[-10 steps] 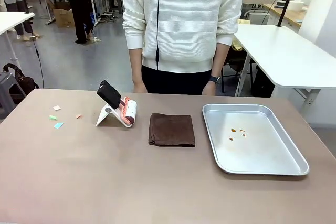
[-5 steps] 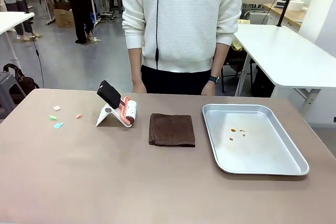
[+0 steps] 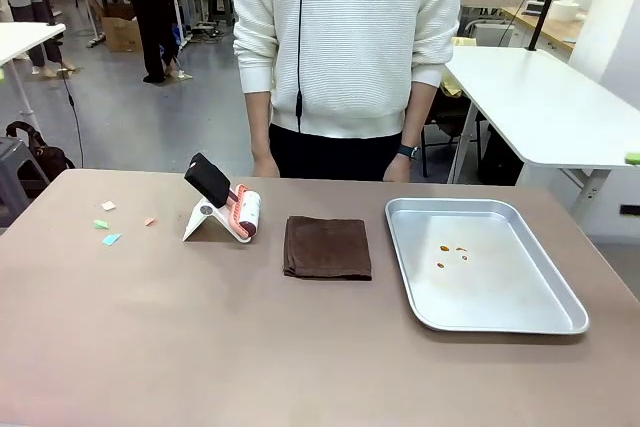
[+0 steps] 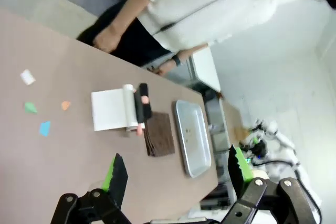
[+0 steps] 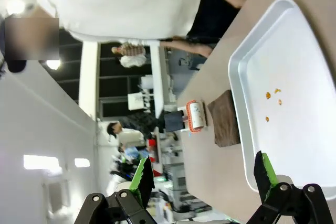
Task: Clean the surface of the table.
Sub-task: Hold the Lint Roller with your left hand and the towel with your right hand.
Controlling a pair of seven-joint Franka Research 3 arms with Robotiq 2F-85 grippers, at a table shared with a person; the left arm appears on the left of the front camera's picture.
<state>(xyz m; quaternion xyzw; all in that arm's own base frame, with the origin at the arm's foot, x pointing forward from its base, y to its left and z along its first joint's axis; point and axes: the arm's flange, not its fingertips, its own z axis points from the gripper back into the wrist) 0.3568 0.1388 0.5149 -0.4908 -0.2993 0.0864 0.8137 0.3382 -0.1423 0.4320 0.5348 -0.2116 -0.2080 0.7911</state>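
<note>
Left claw (image 4: 176, 174) and right claw (image 5: 203, 174) are seen open and empty; cleaning of the desk (image 3: 200, 347) is judged unstarted, so the lint roller (image 3: 232, 209) is to be grasped first.

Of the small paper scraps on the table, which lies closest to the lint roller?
The orange scrap; the white scrap, green scrap and blue scrap lie farther left of the lint roller.

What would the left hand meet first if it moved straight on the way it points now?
Probably the bare table just before the brown cloth and metal tray; the open left hand aims there, but depth is unclear.
</note>
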